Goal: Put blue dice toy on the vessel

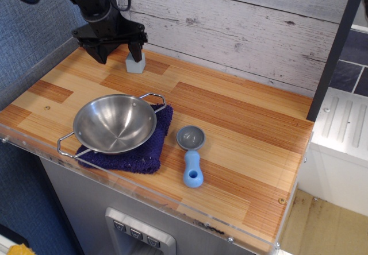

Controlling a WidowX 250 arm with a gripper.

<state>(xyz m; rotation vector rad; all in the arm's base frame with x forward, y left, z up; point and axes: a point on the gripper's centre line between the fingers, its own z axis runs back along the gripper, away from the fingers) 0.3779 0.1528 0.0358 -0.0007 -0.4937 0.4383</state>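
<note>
The blue dice toy [135,66] is a small pale grey-blue cube standing on the wooden counter at the back left, near the wall. My black gripper [117,52] hangs low just above and left of it, jaws spread open and empty. One fingertip [135,53] overlaps the cube's top edge; the other fingertip [98,54] is well to the cube's left. The vessel [115,123], a shiny steel bowl with two wire loop handles, sits empty at the front left, some way in front of the cube.
The bowl rests on a dark blue cloth [148,151]. A grey scoop with a blue handle [191,154] lies to the bowl's right. A whitewashed plank wall [241,31] runs behind the counter, and a blue wall [29,31] stands at the left.
</note>
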